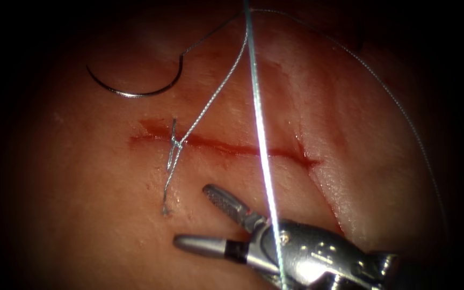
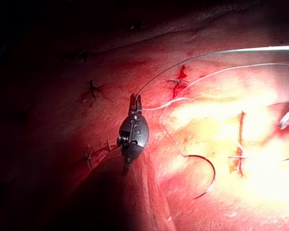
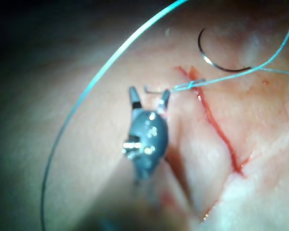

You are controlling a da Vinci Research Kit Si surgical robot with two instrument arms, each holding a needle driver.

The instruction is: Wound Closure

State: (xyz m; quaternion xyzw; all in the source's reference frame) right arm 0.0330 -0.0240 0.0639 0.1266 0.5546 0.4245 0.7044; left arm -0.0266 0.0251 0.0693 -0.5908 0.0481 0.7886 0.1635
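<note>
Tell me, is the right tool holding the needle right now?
No. In the endoscope view the right tool has open, empty jaws, while the needle lies free on the tissue above the cut.

No words, numbers, labels or brand marks can be read anywhere in these pictures.
</note>
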